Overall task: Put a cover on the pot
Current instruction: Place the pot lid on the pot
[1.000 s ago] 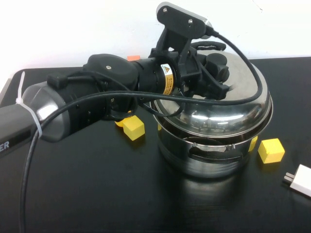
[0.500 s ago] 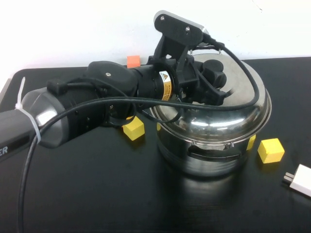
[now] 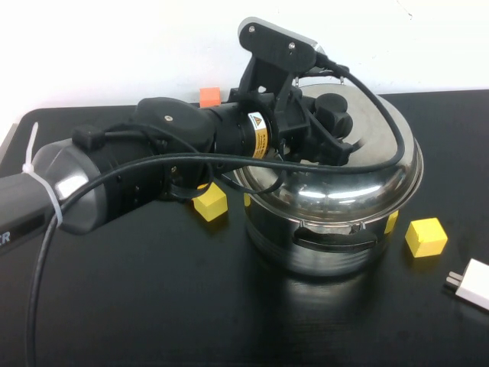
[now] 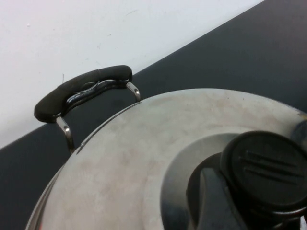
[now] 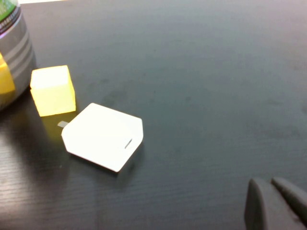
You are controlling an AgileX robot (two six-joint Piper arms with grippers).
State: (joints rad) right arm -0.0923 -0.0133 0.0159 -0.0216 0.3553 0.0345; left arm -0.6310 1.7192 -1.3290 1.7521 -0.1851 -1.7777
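the high view is looking down from the robot's side across the whole table (image 3: 153, 306); the left wrist view is sitting close over the lid (image 4: 144, 158) beside the left gripper (image 3: 336, 126). the right wrist view is facing the white charger (image 5: 103, 136), sharing it with the high view; the right gripper (image 5: 276, 203) is holding still

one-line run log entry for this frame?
step: lid seating | left gripper shut on lid knob | lid on pot | right gripper parked by charger

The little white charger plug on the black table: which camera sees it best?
The right wrist view: the white square charger plug shows whole, beside a yellow cube. The high view cuts it off at the edge. The left wrist view misses it.
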